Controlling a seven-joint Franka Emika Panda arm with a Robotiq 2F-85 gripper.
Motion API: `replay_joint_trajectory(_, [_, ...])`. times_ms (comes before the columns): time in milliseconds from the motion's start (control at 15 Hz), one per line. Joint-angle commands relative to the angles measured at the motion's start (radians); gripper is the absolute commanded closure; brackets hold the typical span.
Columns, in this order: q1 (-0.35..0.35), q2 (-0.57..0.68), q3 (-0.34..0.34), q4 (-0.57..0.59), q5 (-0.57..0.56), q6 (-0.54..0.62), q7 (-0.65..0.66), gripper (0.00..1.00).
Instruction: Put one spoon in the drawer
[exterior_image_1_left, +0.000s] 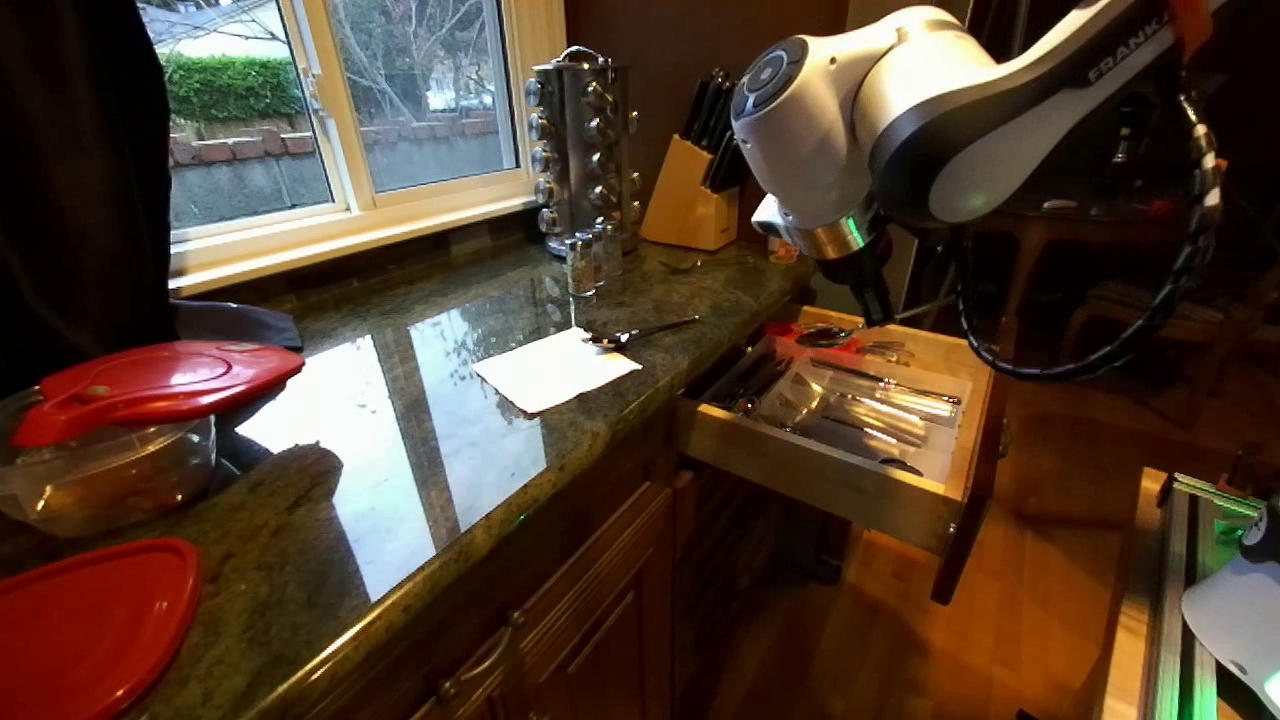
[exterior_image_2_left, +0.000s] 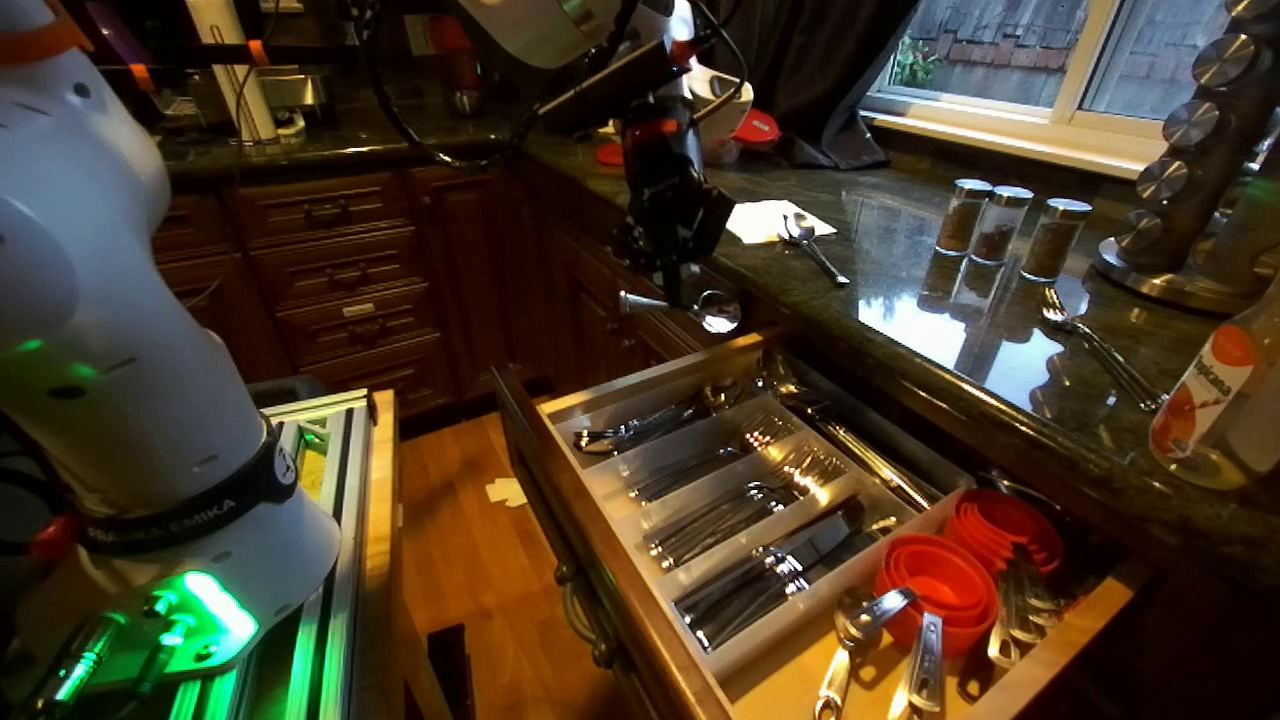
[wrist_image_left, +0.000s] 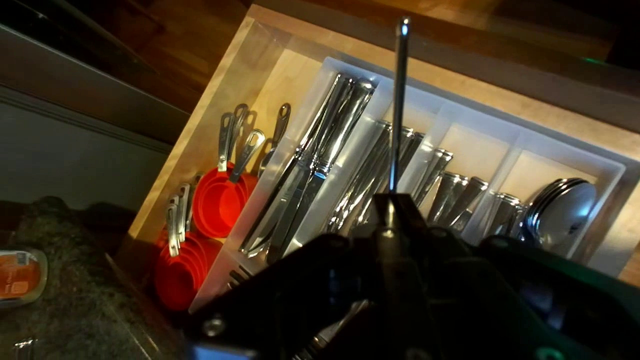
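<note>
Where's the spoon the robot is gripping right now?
In an exterior view, just above centre, the spoon is held by the gripper, pictured below-left of the white napkin. The wrist view shows the open drawer beneath its handle.

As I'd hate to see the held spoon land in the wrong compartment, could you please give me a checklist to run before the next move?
1. Drawer open: ok, pulled out.
2. Spoon held: ok, fingers shut on it.
3. Drawer below the fingers: ok, its tray shows beneath them in the wrist view.
4. Spoon in line with the dividers: not ok, its handle slants against them.
5. Spoon over the stored spoons: not ok, it seems; they show off to one side in the wrist view.
6. Height above the tray: cannot tell.
</note>
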Motion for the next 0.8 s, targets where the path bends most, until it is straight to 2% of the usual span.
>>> replay_joint_trajectory(0, [0.014,0.051,0.007,-0.023,-0.107,0.058,0.187,0.99])
replay_joint_trajectory(400, [0.044,0.142,0.011,-0.024,-0.210,0.157,0.379,0.99])
replay_joint_trajectory(467, [0.037,0.124,0.001,-0.014,-0.165,0.131,0.308,0.96])
replay_joint_trajectory(733, [0.049,0.145,0.005,-0.013,-0.183,0.138,0.352,0.96])
